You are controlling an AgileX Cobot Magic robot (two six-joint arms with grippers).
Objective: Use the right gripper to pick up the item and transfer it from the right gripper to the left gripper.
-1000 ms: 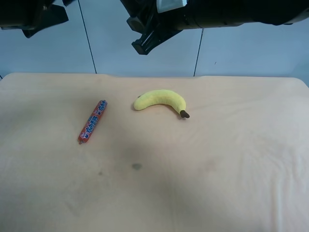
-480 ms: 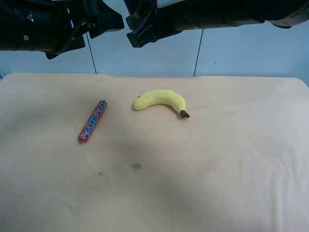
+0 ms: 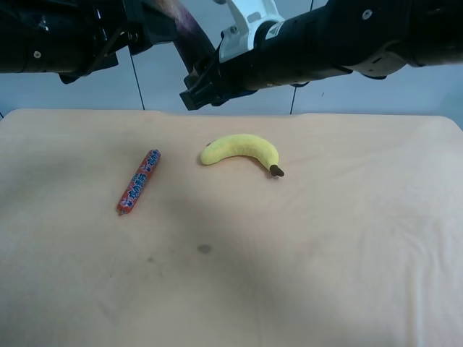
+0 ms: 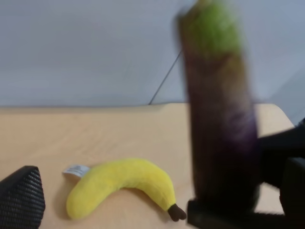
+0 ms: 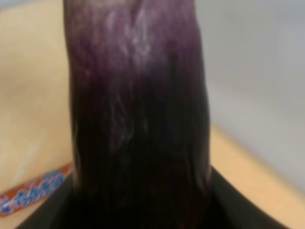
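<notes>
glossy dark purple eggplant (image 5: 138, 119), stem up, in jaws of right gripper (image 3: 201, 78)

Soft, even light from above; faint broad shadows dull the surface (image 3: 347, 253). The exterior view is sharp. Both wrist views blur the eggplant (image 5: 138, 119); the banana (image 4: 119, 183) looks fairly crisp

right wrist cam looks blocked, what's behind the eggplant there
Behind the eggplant: table, wall, and part of the sausage stick. The stick's other end and the table's middle are covered.
</notes>
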